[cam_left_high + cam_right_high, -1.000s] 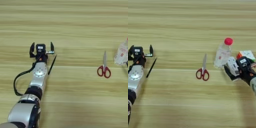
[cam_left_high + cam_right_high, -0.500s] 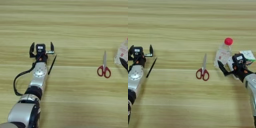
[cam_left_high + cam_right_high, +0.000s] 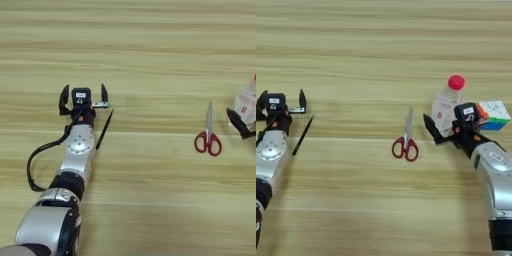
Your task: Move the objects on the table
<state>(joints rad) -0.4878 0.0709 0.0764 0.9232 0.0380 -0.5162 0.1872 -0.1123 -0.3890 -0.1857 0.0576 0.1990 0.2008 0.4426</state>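
A clear bottle (image 3: 445,106) with a red cap (image 3: 456,82) and white label stands upright at the right of the table (image 3: 371,55). My right gripper (image 3: 450,126) is open at the bottle's base. One black finger (image 3: 430,128) shows on the bottle's left side; the other is hidden behind the gripper body. A thin black pen-like stick (image 3: 104,129) lies just right of my left arm. My left gripper (image 3: 83,94) hovers above the table at the left, open and holding nothing.
Red-handled scissors (image 3: 406,140) lie shut in the middle, blades pointing away from me. A colourful puzzle cube (image 3: 494,115) sits just right of the bottle, behind my right wrist. A black cable loops beside my left forearm (image 3: 35,165).
My right gripper has moved left and forward until its finger passes the bottle's left side. The bottle, scissors, stick and left arm have stayed put.
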